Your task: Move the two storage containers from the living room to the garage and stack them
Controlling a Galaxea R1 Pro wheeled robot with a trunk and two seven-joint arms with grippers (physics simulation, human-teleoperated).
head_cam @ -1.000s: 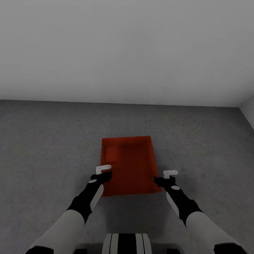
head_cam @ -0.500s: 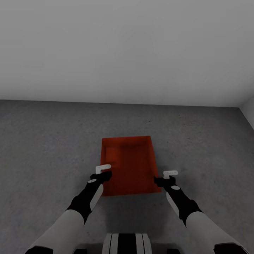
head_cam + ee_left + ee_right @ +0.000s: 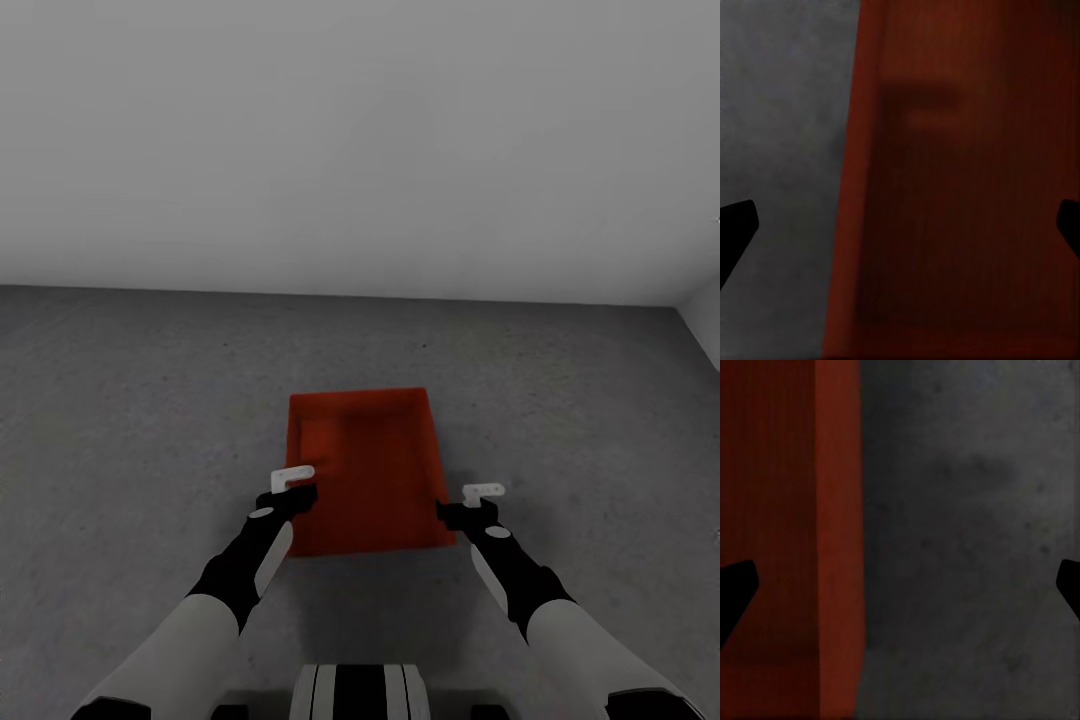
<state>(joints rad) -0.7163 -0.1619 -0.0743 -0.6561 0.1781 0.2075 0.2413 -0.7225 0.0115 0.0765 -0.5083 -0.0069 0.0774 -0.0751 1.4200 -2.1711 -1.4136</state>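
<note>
my left gripper [image 3: 294, 483] and right gripper [image 3: 480, 497] hang apart over the container [image 3: 368, 470] on the garage floor [image 3: 130, 400]; next, back away.

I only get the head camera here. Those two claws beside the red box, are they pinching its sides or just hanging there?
Observer: Hanging. In its wrist view, the left gripper is spread wide, with the storage container wall passing between the fingertips untouched.
Operator: And the other claw?
Observer: The right gripper is spread wide too, with the wall nearer one fingertip.
Operator: What's under the right claw?
Observer: Mostly the floor, grey and speckled, beside the wall's outer face.
</note>
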